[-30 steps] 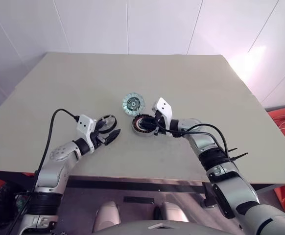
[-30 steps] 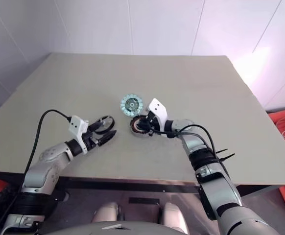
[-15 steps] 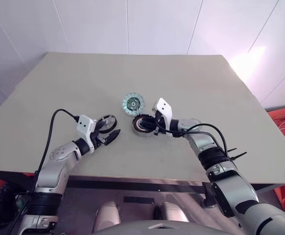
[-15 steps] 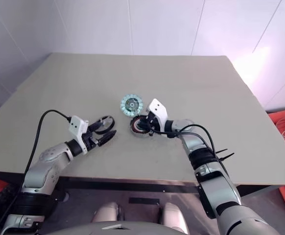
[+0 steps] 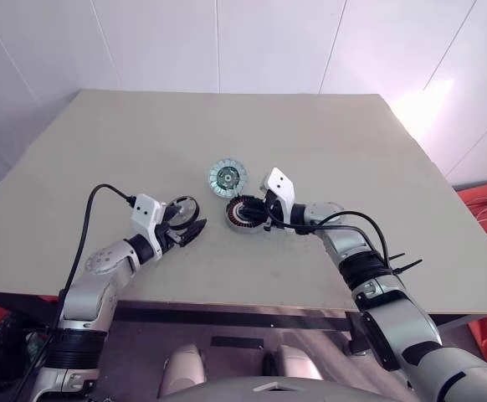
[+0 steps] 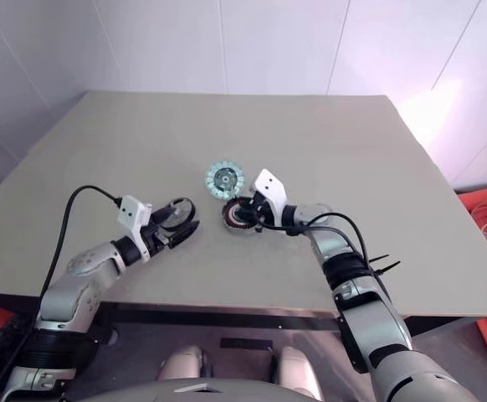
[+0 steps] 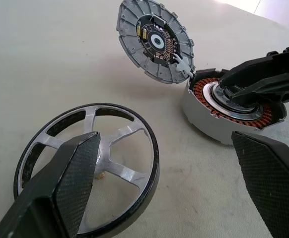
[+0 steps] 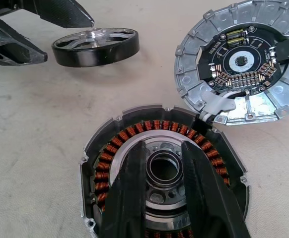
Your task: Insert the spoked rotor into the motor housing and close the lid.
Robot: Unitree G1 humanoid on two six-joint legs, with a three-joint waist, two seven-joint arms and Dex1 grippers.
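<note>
The spoked rotor [image 7: 87, 171] lies flat on the tabletop [image 5: 327, 142], beneath one finger of the left end effector [image 5: 187, 225], which stands open w/o closing on it. The motor housing [image 8: 164, 173] sits near it, toward the robot's right, and the lid [image 8: 244, 62] lies just behind the housing, inside face up, so the circuit board shows. A short white lead seems to join lid and housing.

Handling, as I judge it: the rotor looks like rigid metal, a dark rim w/ pale spokes, rather light but smooth, so it can slip from hard fingers. The best hold is probably across the rim, on two opposite sides, not on the thin spokes. It lies low on the tabletop, so the fingers must come very low to catch the rim. The housing seems heavier and stable; its copper windings look delicate, so contact should stay on the outer shell or the centre hub. The lid's board side is also fragile, and the lead limits how far it can move.

The right end effector [image 6: 245, 219] is at the housing, fingers narrowly apart on either side of the centre hub; whether they press it or are only beside it, I cannot tell.

Hard to see: the underside of the rotor, the near edge of the housing (cut off in the right wrist view), and whether the rotor bore is keyed.
</note>
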